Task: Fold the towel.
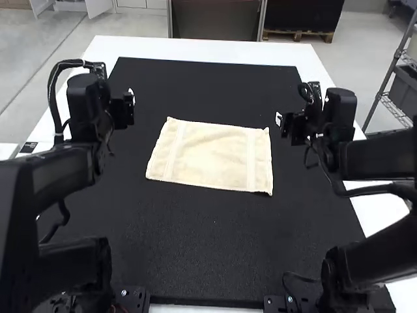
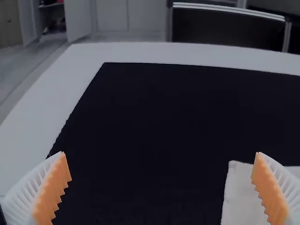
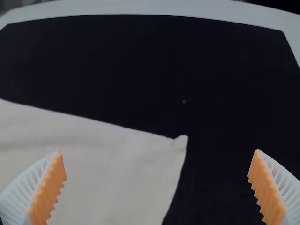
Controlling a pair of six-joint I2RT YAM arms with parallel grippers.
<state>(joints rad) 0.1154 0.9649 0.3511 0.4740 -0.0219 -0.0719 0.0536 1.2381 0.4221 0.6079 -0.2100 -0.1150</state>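
In the high view the cream towel (image 1: 212, 156) lies spread flat on the black mat, a pale band near each short side. My left gripper (image 1: 132, 98) is off to the towel's left, above the mat, and my right gripper (image 1: 279, 119) is just beyond its far right corner. The left wrist view has the left gripper (image 2: 161, 183) open and empty, with a corner of the towel (image 2: 241, 197) by one finger. Open and empty too is the right gripper (image 3: 157, 180) in the right wrist view, above the towel's corner area (image 3: 112, 173).
The black mat (image 1: 195, 261) extends around the towel on every side, with the white table (image 1: 215, 49) showing past its edges. Cables hang from both arms near the mat's sides.
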